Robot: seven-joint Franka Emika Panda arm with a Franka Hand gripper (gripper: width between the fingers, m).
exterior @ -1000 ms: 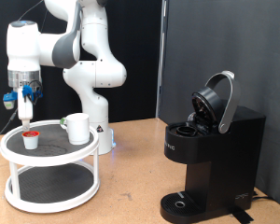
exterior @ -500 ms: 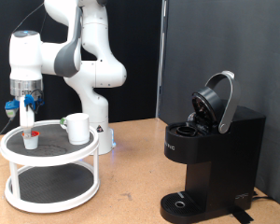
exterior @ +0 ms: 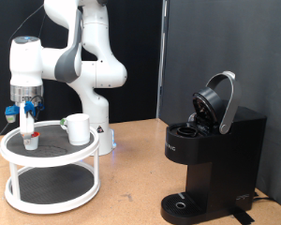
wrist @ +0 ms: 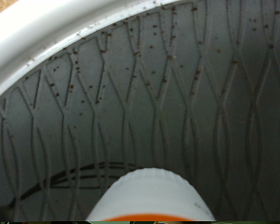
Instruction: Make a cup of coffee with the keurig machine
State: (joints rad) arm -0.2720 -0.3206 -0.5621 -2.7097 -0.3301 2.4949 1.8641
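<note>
My gripper (exterior: 29, 131) hangs over the top tier of a white two-tier stand (exterior: 9, 148) at the exterior view's left. It is open, and its white fingers (exterior: 27, 120) reach down to a small white pod with a red top (exterior: 32, 143). The pod also shows at the edge of the wrist view (wrist: 149, 198), with no fingers in that picture. The white cup (exterior: 78, 128) stands upright on the same tier, to the right of the pod. The black keurig machine (exterior: 211, 164) stands at the right with its lid (exterior: 218, 98) raised.
The stand's top tier has a black patterned mat (wrist: 177, 103) and a raised white rim (wrist: 47, 37). The arm's white base (exterior: 101, 131) stands behind the stand. A dark panel rises behind the machine.
The gripper has come down, from above the stand to the pod. The cup and machine have not moved.
</note>
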